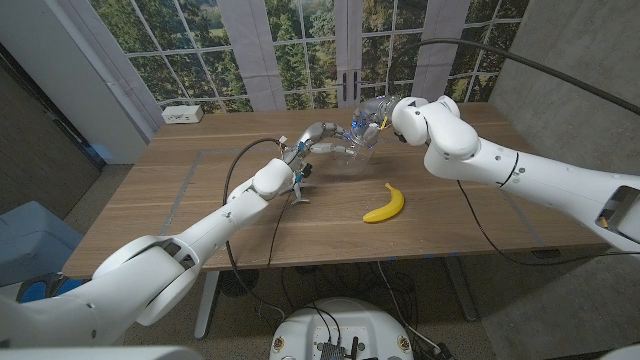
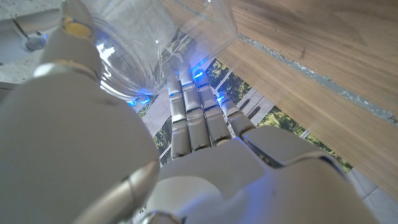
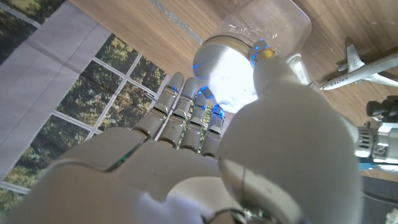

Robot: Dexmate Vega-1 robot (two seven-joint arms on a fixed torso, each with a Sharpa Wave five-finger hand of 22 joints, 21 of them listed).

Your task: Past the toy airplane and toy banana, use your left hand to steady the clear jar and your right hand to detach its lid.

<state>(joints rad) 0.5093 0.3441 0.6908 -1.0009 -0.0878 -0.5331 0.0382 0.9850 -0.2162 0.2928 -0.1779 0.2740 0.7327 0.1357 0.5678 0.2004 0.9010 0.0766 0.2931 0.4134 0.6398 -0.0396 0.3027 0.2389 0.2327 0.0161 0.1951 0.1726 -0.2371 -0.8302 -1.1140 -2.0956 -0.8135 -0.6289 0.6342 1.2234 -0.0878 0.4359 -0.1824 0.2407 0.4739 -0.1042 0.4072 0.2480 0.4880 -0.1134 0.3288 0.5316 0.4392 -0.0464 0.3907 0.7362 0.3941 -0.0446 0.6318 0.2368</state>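
The clear jar (image 1: 352, 147) sits at the far middle of the wooden table (image 1: 200, 200), past the yellow toy banana (image 1: 385, 204) and the small white toy airplane (image 1: 300, 187), which my left forearm partly hides. My left hand (image 1: 318, 135) grips the jar's body from the side, its fingers (image 2: 194, 118) wrapped round the clear wall (image 2: 155, 43). My right hand (image 1: 378, 122) comes in from the other side and holds the pale lid (image 3: 229, 70), fingers (image 3: 186, 115) curled about it. The lid looks seated on the jar (image 3: 277, 25). The airplane (image 3: 367, 67) lies nearer to me.
A white box (image 1: 182, 114) stands on the table at the back left, under the large windows. Black cables (image 1: 236, 175) trail across the table near my left arm. A concrete wall rises at the right. Grey tape lines (image 1: 185, 192) mark the tabletop.
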